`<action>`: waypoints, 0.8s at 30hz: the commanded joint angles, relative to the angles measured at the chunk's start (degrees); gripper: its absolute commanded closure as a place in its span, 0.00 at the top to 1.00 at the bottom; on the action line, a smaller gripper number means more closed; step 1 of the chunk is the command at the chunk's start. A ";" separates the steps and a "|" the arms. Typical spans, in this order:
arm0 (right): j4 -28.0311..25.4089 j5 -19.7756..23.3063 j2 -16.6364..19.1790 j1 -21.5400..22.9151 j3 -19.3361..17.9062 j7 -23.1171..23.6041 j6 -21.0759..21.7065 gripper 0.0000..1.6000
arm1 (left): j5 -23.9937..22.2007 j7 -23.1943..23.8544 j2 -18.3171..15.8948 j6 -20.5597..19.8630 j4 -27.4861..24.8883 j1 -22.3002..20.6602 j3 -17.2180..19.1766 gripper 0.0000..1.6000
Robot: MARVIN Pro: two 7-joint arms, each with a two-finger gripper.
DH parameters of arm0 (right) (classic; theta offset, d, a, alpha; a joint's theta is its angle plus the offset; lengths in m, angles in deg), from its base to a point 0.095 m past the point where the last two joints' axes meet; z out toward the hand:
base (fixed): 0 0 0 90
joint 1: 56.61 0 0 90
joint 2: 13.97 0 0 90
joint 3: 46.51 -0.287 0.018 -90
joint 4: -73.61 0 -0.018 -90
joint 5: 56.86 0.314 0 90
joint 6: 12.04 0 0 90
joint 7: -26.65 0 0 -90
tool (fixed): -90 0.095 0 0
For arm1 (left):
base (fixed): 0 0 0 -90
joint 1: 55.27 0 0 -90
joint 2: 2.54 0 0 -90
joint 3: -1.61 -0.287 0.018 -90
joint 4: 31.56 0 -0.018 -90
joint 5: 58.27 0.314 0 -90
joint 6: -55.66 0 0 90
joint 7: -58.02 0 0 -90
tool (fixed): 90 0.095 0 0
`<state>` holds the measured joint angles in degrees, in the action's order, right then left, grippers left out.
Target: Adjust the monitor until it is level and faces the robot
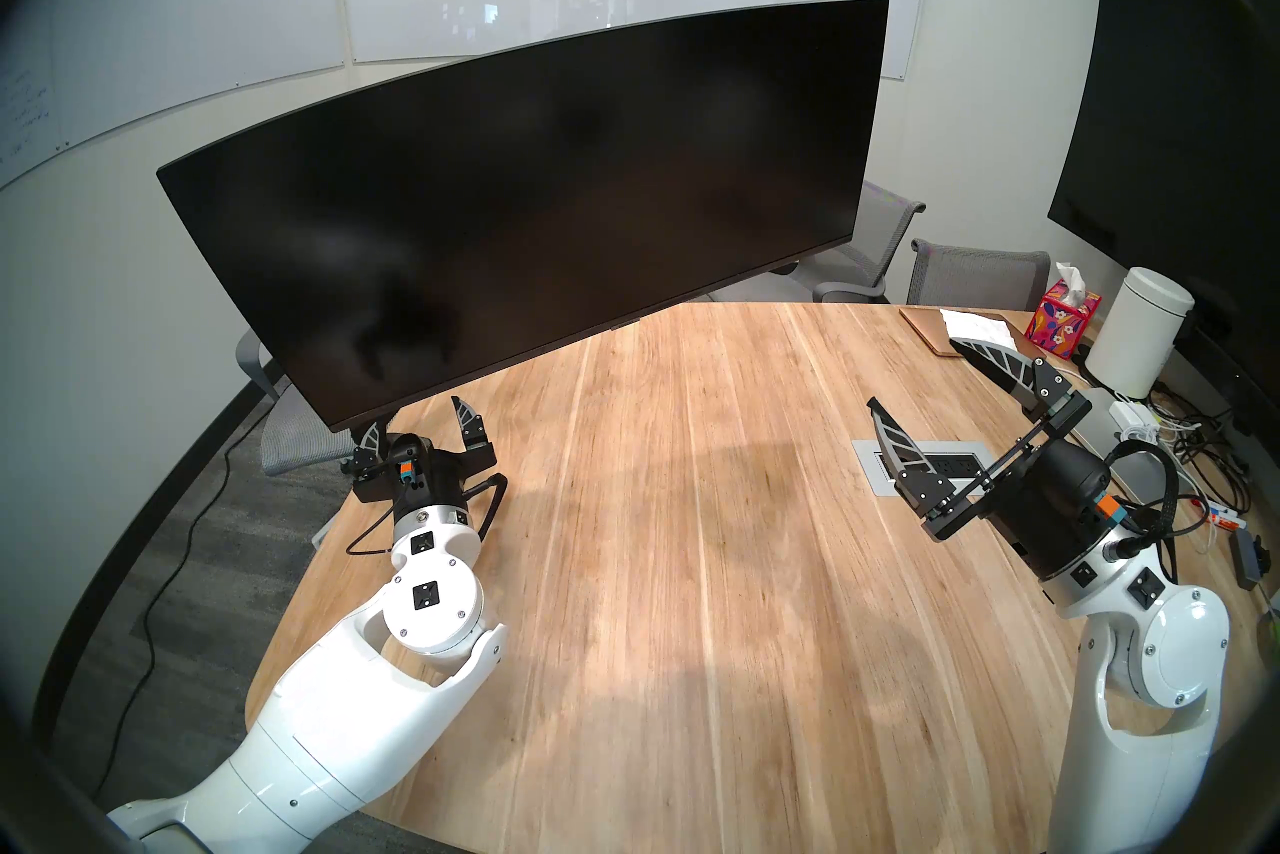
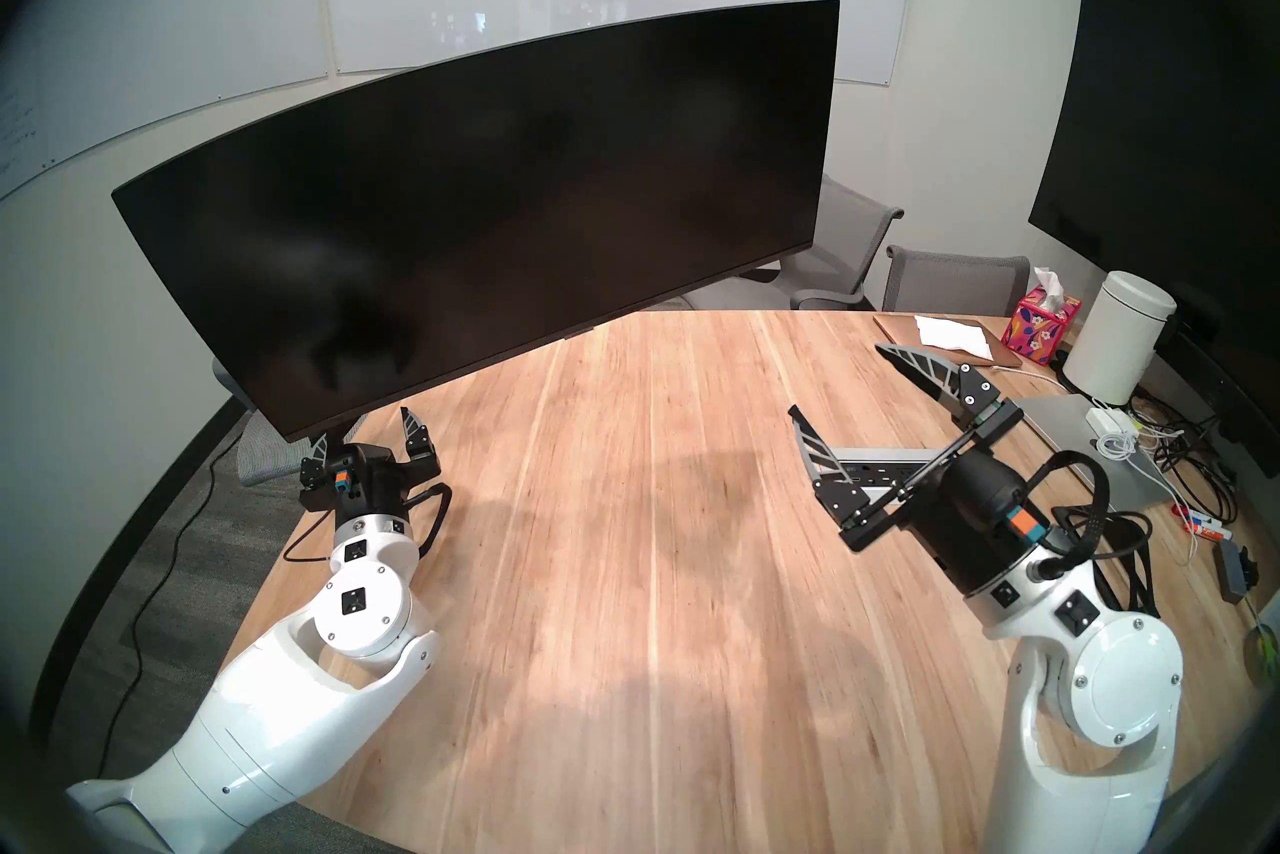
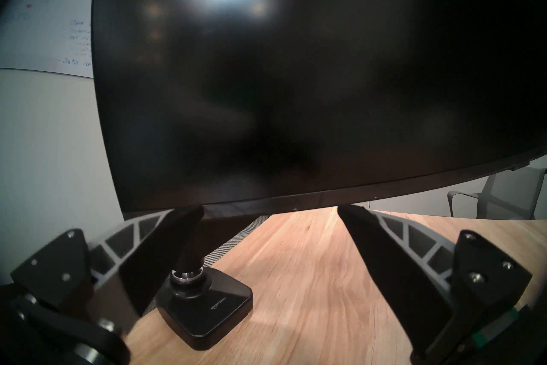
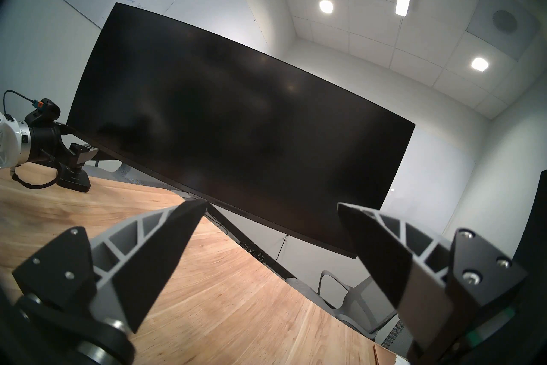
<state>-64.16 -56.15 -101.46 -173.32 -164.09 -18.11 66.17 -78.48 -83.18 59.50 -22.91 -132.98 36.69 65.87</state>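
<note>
The monitor (image 1: 526,208) is a very wide curved black screen, dark and unlit, hanging over the wooden table (image 1: 692,554). It is tilted, with its left end low and its right end high. Its arm stands on a black clamp base (image 3: 207,308) at the table's left edge. My left gripper (image 1: 415,426) is open and empty just under the monitor's lower left corner, which partly hides one finger. In the left wrist view (image 3: 270,210) both fingertips lie just below the screen's bottom edge. My right gripper (image 1: 916,374) is open and empty above the table's right side, well apart from the monitor (image 4: 236,133).
A large flat wall screen (image 1: 1177,104) hangs at the right. A tissue box (image 1: 1067,322), white canister (image 1: 1136,340), brown pad (image 1: 928,326) and tangled cables (image 1: 1177,450) crowd the right edge. A power outlet (image 1: 893,471) is set into the table. Grey chairs (image 1: 976,270) stand behind.
</note>
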 commanded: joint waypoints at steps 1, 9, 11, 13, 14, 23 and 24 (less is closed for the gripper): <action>-0.98 0.35 0.13 0.12 -0.04 0.15 -0.04 1.00 | 2.59 -1.68 0.44 0.42 -0.07 -0.99 0.02 1.00; -0.98 0.34 0.12 0.13 -0.04 0.14 -0.05 1.00 | -2.23 -2.84 1.91 -3.98 -2.47 -0.85 1.15 1.00; -0.97 0.33 0.12 0.13 -0.03 0.14 -0.05 1.00 | -4.39 -3.10 2.20 -5.90 -3.51 -0.88 1.66 1.00; -0.97 0.33 0.12 0.13 -0.03 0.14 -0.05 1.00 | -4.98 -3.67 2.46 -6.88 -3.82 -0.97 1.82 1.00; -0.97 0.33 0.12 0.13 -0.03 0.14 -0.06 1.00 | -5.58 -3.86 2.55 -7.55 -4.12 -1.03 1.95 1.00; -0.97 0.33 0.12 0.13 -0.03 0.14 -0.06 1.00 | -11.03 -5.04 2.93 -13.21 -6.43 -1.50 3.19 1.00; -0.97 0.33 0.12 0.13 -0.03 0.14 -0.06 1.00 | -11.66 -4.99 2.91 -13.60 -6.66 -1.52 3.37 1.00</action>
<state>-64.16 -56.15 -101.46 -173.32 -164.09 -18.11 66.17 -87.29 -88.12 62.09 -33.59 -136.63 35.97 68.07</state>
